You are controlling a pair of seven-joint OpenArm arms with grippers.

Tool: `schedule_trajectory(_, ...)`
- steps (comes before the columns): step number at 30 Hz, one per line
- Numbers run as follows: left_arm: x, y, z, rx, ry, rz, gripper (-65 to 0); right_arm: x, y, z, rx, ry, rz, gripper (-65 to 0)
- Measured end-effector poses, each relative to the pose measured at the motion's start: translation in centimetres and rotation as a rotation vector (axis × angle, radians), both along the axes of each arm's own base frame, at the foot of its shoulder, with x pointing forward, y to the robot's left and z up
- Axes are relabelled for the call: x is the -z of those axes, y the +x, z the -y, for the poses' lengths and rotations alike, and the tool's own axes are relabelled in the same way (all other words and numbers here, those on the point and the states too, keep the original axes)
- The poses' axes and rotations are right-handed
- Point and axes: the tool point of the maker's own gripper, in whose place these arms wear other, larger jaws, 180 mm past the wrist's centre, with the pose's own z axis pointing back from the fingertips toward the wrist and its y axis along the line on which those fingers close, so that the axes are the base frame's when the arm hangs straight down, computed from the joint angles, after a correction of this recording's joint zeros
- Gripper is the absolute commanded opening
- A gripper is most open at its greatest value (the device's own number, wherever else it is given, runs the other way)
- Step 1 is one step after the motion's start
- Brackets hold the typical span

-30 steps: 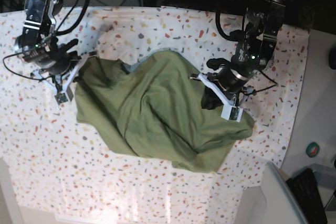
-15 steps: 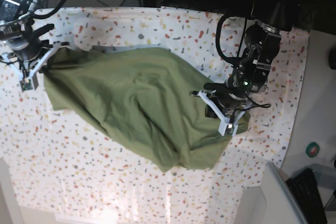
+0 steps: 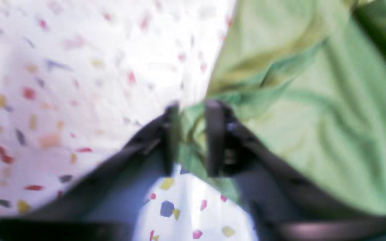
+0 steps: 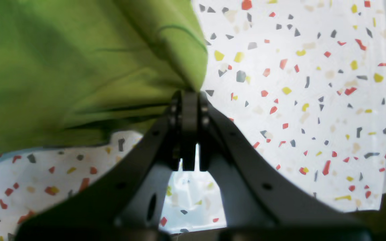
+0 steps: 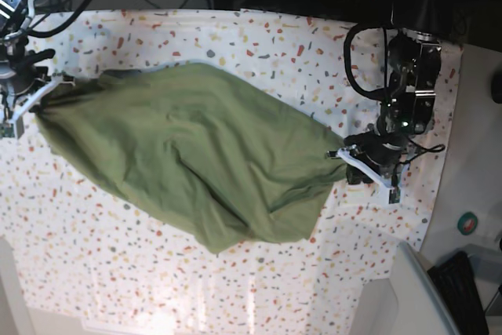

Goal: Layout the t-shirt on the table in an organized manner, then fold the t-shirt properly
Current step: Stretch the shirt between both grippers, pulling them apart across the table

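T-shirt [image 5: 188, 154] lay stretched across the speckled bench [image 5: 259, 37], its olive cloth pulled into a long slanted shape between my two arms, with the widest bulge sagging toward the near edge in the base view. Folds and creases ran along its length, and it was not flat or squared up.

My right tool [image 4: 189, 97] was at the far left of the base view [image 5: 20, 111], by the bench's edge. Its two dark fingers [image 4: 176, 134] were pressed together with a bunched corner of the t-shirt [image 4: 79, 67] pinched at their tips, and the cloth fanned away from there to the left in the right wrist view. Bare confetti-flecked cover showed to the right of the fingers and beneath them.

My left tool [image 3: 189, 134] was at the other end of the garment, on the right side of the base view [image 5: 369, 170]. Its fingers [image 3: 214, 134] stood a little apart, with a fold of the t-shirt's [image 3: 297, 100] edge lying in the gap between them. The left wrist view was blurred, so I could not tell whether the fingers still gripped that fold or only straddled it. The cloth spread off to the right there, with the bench on the left.
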Motion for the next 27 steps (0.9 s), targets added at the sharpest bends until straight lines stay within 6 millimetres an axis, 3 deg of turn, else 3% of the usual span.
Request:
schedule_trajectory(3,-0.8,-1.3,0.0,-0.002,-0.016,0.027,-16.3,0.1,0.0,-0.2,-0.001,0.007,0.000,-65.0)
schedule_trajectory(5,0.2,-2.9,-0.6,-0.025,-0.023,-0.005,-5.4,0.1,-0.1,-0.1,-0.001,0.005,-0.001,-65.0)
schedule_trajectory(10,2.8,-5.0,-1.9,-0.084,-0.025,-0.077,-3.0,0.9,-0.1,-0.3,0.002,0.024,-0.018,-65.0)
schedule_trajectory(12,4.3,-5.6,-0.9,-0.077,-0.051,-0.114,-3.0,1.2,-0.2,-0.4,0.003,0.030,-0.025,-65.0)
schedule_trajectory(15,5.5,-5.9,2.3,0.009,-0.122,-0.138,-3.5,1.2,-0.2,-0.3,0.002,0.030,-0.026,-65.0)
schedule_trajectory(18,6.0,-4.7,4.2,0.021,-0.171,-0.140,-9.2,1.5,-0.2,-0.5,0.003,0.038,-0.027,-65.0)
schedule_trajectory(20,6.1,-4.1,4.8,0.016,-0.189,-0.140,-18.9,2.0,-0.5,-0.5,0.004,0.045,-0.046,-65.0)
schedule_trajectory(21,6.2,-3.9,5.1,0.016,-0.193,-0.142,-27.3,2.3,-0.7,-0.5,0.005,0.048,-0.054,-65.0)
schedule_trajectory(24,6.4,-4.4,5.7,0.032,-0.209,-0.149,-61.1,2.3,-0.7,-0.5,0.005,0.049,-0.053,-65.0)
schedule_trajectory(25,6.5,-4.7,5.7,0.037,-0.200,-0.157,-65.0,2.3,-0.8,-0.5,0.005,0.048,-0.053,-65.0)
schedule_trajectory(27,5.5,-4.5,5.4,0.032,-0.193,-0.134,-65.0,2.4,-1.0,-0.6,0.005,0.050,-0.060,-65.0)
